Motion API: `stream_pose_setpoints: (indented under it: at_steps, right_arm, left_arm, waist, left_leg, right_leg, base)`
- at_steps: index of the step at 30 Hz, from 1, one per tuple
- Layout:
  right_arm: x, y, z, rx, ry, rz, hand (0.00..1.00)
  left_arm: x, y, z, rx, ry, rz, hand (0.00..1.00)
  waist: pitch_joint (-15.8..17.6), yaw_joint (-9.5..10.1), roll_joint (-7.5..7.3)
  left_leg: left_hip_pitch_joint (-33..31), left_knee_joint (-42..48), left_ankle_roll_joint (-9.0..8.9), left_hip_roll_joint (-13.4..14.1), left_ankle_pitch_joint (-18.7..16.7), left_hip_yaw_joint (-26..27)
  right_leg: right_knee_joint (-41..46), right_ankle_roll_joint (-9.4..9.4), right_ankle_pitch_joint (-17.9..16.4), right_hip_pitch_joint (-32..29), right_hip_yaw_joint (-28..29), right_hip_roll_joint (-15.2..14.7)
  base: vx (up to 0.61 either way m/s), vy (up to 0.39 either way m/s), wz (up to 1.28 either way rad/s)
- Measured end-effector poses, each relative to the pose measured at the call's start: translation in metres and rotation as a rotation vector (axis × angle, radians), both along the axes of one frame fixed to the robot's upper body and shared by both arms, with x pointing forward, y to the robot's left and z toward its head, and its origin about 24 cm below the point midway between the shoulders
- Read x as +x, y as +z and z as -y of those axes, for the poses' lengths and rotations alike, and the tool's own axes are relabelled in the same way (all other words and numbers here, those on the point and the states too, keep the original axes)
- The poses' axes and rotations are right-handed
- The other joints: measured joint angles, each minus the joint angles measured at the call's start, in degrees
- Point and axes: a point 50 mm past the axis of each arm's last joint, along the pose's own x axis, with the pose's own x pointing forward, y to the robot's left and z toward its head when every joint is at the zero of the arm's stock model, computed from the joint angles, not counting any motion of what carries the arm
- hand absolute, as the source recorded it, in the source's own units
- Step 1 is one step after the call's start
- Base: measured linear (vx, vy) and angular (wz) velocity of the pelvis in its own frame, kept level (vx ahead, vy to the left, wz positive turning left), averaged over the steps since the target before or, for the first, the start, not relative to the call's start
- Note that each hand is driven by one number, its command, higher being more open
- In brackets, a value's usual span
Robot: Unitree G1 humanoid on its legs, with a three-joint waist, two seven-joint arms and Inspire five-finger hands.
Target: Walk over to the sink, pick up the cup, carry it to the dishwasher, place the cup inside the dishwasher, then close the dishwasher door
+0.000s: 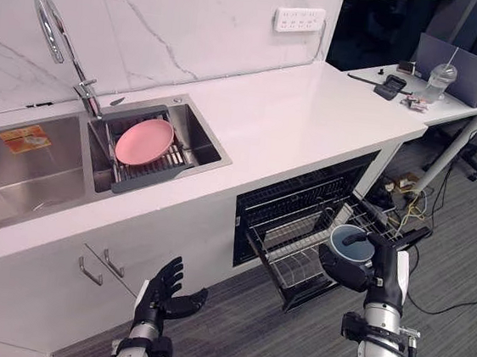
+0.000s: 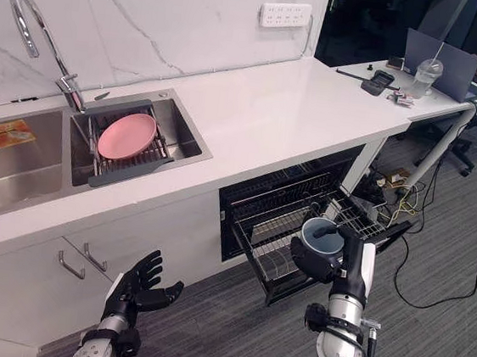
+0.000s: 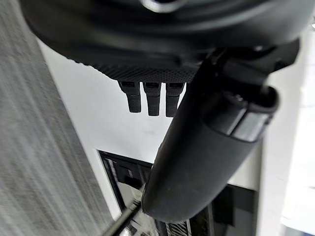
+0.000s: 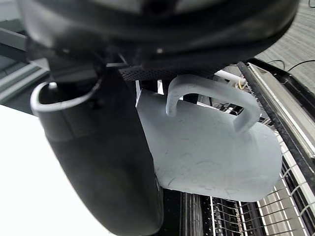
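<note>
My right hand (image 1: pixel 363 273) is shut on a pale blue cup (image 1: pixel 351 243) with a handle (image 4: pixel 211 101), a finger hooked over the rim. It holds the cup upright above the pulled-out wire rack (image 1: pixel 299 253) of the open dishwasher (image 1: pixel 304 204) under the white counter (image 1: pixel 305 117). The cup's side and handle show close up in the right wrist view (image 4: pixel 216 157), with the rack's wires beneath. My left hand (image 1: pixel 162 294) hangs open and empty low before the white cabinet doors, fingers spread.
A steel sink (image 1: pixel 43 167) with a tall faucet (image 1: pixel 54 27) sits at the left, holding a pink plate (image 1: pixel 144 141) in a grey drainer. At the far right a desk (image 1: pixel 452 99) carries a plastic cup and small items. Cables lie on the grey floor.
</note>
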Motion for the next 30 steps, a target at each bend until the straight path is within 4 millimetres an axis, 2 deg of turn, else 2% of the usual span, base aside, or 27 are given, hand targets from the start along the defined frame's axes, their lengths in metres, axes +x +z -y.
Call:
stream_pose_setpoints:
  at_steps: [6,7,14,20,24,26,30]
  right_arm:
    - [0.028,0.021,0.005,-0.073,0.021,0.089,0.3]
    - [0.037,0.027,0.006,-0.087,0.027,0.115,0.3]
    - [0.063,0.043,0.01,-0.135,0.019,0.176,0.3]
    - [0.076,0.051,0.014,-0.164,-0.002,0.192,0.3]
    - [0.077,0.048,0.016,-0.197,-0.023,0.174,0.3]
    - [0.083,0.052,0.014,-0.206,-0.026,0.192,0.3]
    - [0.096,0.052,0.01,-0.208,-0.024,0.185,0.3]
  left_arm:
    - [0.003,-0.004,-0.013,0.025,0.064,-0.015,0.9]
    - [0.004,-0.006,-0.016,0.03,0.082,-0.024,0.9]
    - [0.013,-0.008,-0.018,0.056,0.084,-0.028,0.9]
    - [0.018,-0.012,-0.016,0.053,0.08,-0.036,0.9]
    - [0.018,-0.013,-0.014,0.057,0.081,-0.04,0.9]
    - [0.024,-0.01,-0.01,0.056,0.062,-0.02,0.9]
    - [0.036,-0.005,-0.003,0.053,0.029,0.026,0.9]
  waist:
    - [4.44,0.98,0.12]
    - [5.62,1.08,0.12]
    - [9.74,2.13,0.73]
    - [13.0,2.8,1.86]
    - [13.9,2.93,2.09]
    - [15.53,2.89,2.36]
    - [16.6,3.11,2.67]
  left_leg:
    - [-4.92,3.41,0.0,0.35,-0.55,-0.53]
    - [-6.46,4.43,-0.02,0.44,-0.57,-0.64]
    - [-11.72,7.81,-0.08,0.7,-1.11,-0.75]
    - [-13.92,9.14,0.15,0.94,-1.22,-0.46]
    - [-15.33,9.18,0.24,0.93,-1.11,-0.46]
    - [-15.34,9.14,0.23,0.93,-1.1,-0.47]
    - [-16.37,9.08,0.24,0.85,-0.97,-0.61]
  right_leg:
    - [1.99,-0.07,0.01,-4.2,-0.18,-0.01]
    - [2.7,-0.08,0.01,-5.57,-0.19,-0.08]
    - [5.7,-0.36,-0.24,-10.64,-0.14,-0.11]
    - [8.47,-0.53,-1.0,-13.66,0.17,0.0]
    - [9.47,-0.59,-1.39,-15.5,0.19,-0.02]
    - [9.54,-0.62,-1.43,-15.57,0.17,-0.03]
    - [9.65,-0.63,-1.44,-16.6,0.03,-0.1]
  base:
    - [-0.04,-0.003,0.04]
    - [-0.03,-0.001,0.04]
    - [-0.04,-0.006,0.01]
    - [-0.02,-0.007,-0.01]
    - [0.0,0.0,0.0]
    - [0.0,0.0,0.0]
    - [0.01,-0.003,0.02]
